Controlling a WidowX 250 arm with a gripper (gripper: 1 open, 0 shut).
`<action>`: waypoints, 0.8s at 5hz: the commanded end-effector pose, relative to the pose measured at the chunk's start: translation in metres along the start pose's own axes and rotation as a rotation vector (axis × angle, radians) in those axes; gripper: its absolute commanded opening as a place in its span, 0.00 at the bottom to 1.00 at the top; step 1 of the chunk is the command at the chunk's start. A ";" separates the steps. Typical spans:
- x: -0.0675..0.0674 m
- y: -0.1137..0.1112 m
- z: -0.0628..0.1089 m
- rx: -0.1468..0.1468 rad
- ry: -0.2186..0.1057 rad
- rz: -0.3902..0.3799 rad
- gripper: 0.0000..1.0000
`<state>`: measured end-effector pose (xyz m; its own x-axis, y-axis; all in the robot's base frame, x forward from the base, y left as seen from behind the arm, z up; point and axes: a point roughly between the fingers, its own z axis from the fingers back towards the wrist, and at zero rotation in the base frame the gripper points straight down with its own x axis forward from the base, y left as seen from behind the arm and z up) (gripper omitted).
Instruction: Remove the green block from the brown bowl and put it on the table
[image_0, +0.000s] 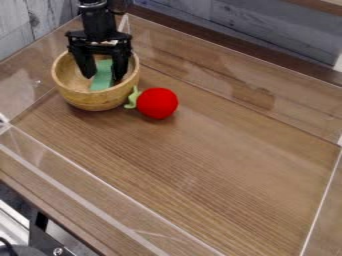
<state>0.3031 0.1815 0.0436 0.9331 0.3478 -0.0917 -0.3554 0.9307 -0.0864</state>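
single view from above and in front of the desk (201, 170), a wide brown wood-grain surface with clear plastic walls (27, 150) along its edges. the brown bowl (70, 92), round and thick-rimmed with a pale tan inside, stands near the far left corner. the green block (102, 72), small, light green and elongated, lies inside the bowl, leaning toward its back right wall. the black gripper (103, 62) hangs from above and points straight down into the bowl; its two fingers (80, 62) stand wide apart, one to either side of the block, with their tips below the rim line. whether the tips touch the block cannot be told; nothing is clamped between them. just beside the bowl, on its right, a red ball (158, 102) with a small green bit on its left side rests on the desk, close to the bowl's outer wall. behind the far plastic wall runs a grey planked backdrop (267, 30).
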 end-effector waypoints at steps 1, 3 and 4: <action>0.000 0.007 0.012 0.021 -0.043 -0.018 1.00; -0.004 0.004 0.017 0.034 -0.040 -0.040 1.00; -0.007 -0.001 0.025 0.039 -0.042 -0.029 1.00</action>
<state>0.2928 0.1782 0.0408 0.9368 0.3259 -0.1273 -0.3365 0.9389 -0.0719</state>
